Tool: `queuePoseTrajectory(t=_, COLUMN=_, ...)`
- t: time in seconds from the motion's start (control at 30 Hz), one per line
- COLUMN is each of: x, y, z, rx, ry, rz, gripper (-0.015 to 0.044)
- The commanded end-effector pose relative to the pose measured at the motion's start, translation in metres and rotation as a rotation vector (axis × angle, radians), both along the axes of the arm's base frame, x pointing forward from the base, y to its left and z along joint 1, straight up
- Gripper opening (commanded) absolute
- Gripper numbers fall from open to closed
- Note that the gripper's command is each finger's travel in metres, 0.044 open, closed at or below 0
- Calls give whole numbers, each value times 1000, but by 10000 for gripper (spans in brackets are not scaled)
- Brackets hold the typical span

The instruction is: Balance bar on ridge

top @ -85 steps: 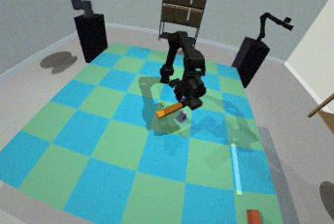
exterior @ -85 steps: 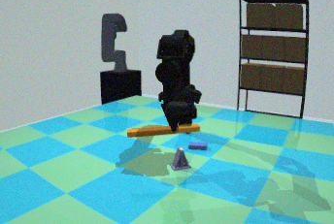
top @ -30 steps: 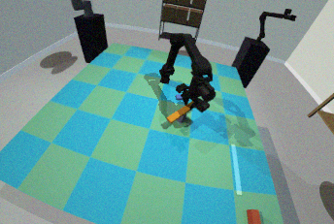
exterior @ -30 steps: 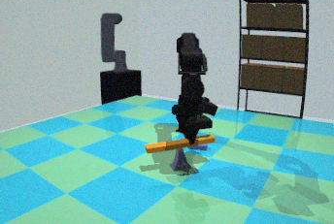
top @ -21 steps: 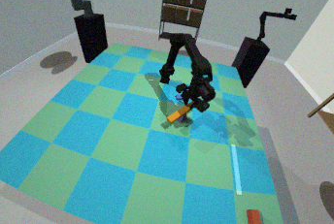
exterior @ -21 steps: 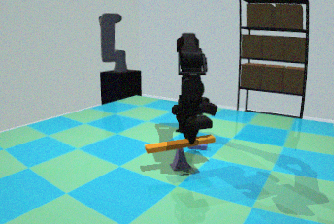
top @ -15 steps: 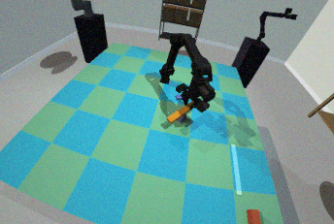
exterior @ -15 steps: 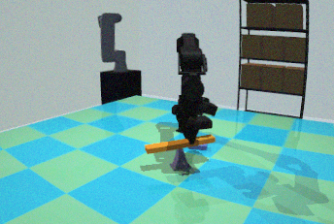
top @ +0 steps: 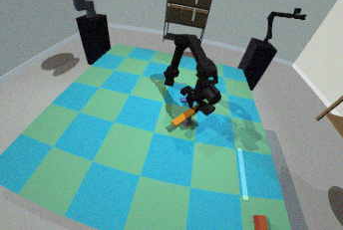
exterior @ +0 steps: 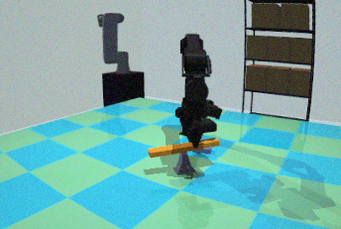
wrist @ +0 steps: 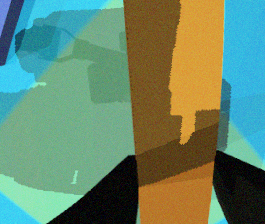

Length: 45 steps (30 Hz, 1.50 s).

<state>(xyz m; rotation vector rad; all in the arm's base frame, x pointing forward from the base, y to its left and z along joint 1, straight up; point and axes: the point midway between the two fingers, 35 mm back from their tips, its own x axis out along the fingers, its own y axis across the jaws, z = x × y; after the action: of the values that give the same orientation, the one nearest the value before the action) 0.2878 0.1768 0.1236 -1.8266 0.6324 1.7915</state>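
Bar: an orange bar (exterior: pixel 183 147), long and flat, sits above the ridge, raised off the checkered surface (exterior: pixel 74 173). In the exterior view it looks close to level, its right end slightly higher.

Ridge: a small purple ridge (exterior: pixel 184 166) stands on the surface directly under the bar. I cannot tell whether the bar touches its crest or floats just above it.

Gripper: the black gripper (exterior: pixel 196 142) comes down from above the ridge and is clamped on the bar, a little right of the ridge's crest. In the wrist view the dark fingers flank the bar (wrist: pixel 180 66) on both sides.

Arm: the black arm (top: pixel 196 62) rises behind the ridge and folds down over it.

Step in hand: by my judgement, placing the bar across the ridge; the bar is not yet released.

Next move: it calls for settling the bar's middle on the crest, levelling it, then parting the fingers gently so neither end tips to the surface.

Elsewhere: a pale blue strip (top: pixel 242 173) and a red block (top: pixel 260 221) lie well apart from the ridge.
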Motion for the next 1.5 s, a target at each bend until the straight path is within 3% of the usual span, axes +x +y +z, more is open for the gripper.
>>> queuePoseTrajectory(t=0.0, x=0, y=-1, z=-1, rx=-3, ry=1, rz=0, gripper=0)
queuePoseTrajectory(t=1.47, x=0, y=-1, z=-5, rx=-3, ry=1, rz=0, gripper=0)
